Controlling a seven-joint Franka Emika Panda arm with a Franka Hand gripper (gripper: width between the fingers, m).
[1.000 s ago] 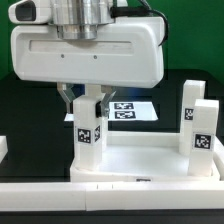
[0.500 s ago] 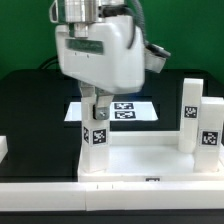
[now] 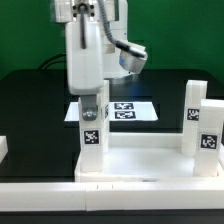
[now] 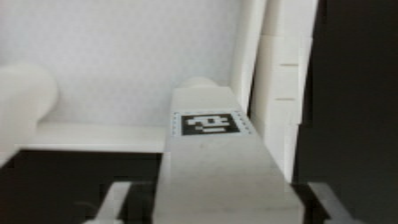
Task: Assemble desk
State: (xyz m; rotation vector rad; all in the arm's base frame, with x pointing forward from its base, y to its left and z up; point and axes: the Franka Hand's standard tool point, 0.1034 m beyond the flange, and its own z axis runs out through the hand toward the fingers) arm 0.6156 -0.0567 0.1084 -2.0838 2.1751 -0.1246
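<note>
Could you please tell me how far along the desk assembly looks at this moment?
Two legs already stand upright at the exterior view's right end of the desk top. In hand: the gripper is closed on a third leg, upright at the near corner on the exterior view's left. Whether it is fully seated cannot be told. The fourth leg already stands at the far left corner, behind the held one.

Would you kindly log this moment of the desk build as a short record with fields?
Gripper: shut on leg, pointing down
Held leg: upright, at the desk top's corner on the exterior view's left; whether it is fully seated cannot be told
Desk top: flat on the table
Other legs: and, upright at the exterior view's right and behind the held leg
Marker board: behind the top
</note>
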